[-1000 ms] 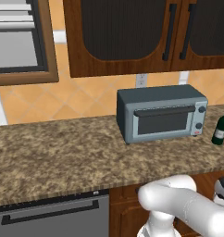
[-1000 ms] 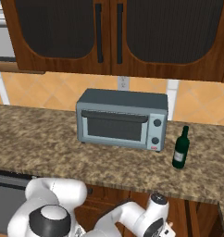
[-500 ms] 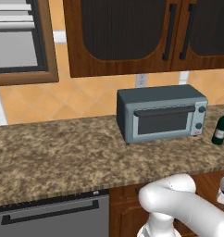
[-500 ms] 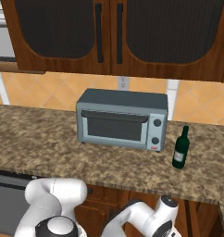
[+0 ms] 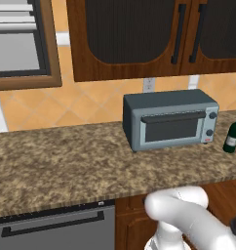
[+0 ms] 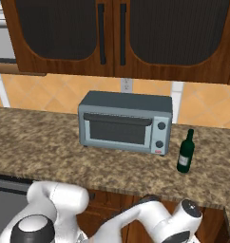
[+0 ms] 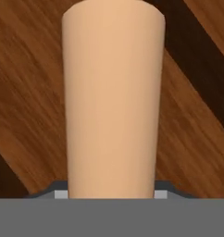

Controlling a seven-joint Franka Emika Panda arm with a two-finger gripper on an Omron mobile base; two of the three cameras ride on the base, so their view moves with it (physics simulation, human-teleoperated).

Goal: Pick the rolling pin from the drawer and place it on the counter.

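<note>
speckled counter (image 5: pixel 66 166) with grey toaster oven (image 5: pixel 169 118) and green bottle (image 6: pixel 186 151) in base views, hand view close on rolling pin (image 7: pixel 113 97) over brown wood, claw state cannot tell

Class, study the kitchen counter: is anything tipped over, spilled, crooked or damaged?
Nothing stands out. The toaster oven sits level on the counter with its door closed, and the green bottle stands upright beside it, apart from it.

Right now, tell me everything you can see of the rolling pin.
In the hand view the rolling pin appears very close as a smooth, light tan wooden cylinder running straight up from between the jaws at the bottom. It widens slightly toward the far end, which looks cut flat. No handle ends are visible. Behind it is dark brown wood grain. Whether the jaws touch it cannot be told.
</note>
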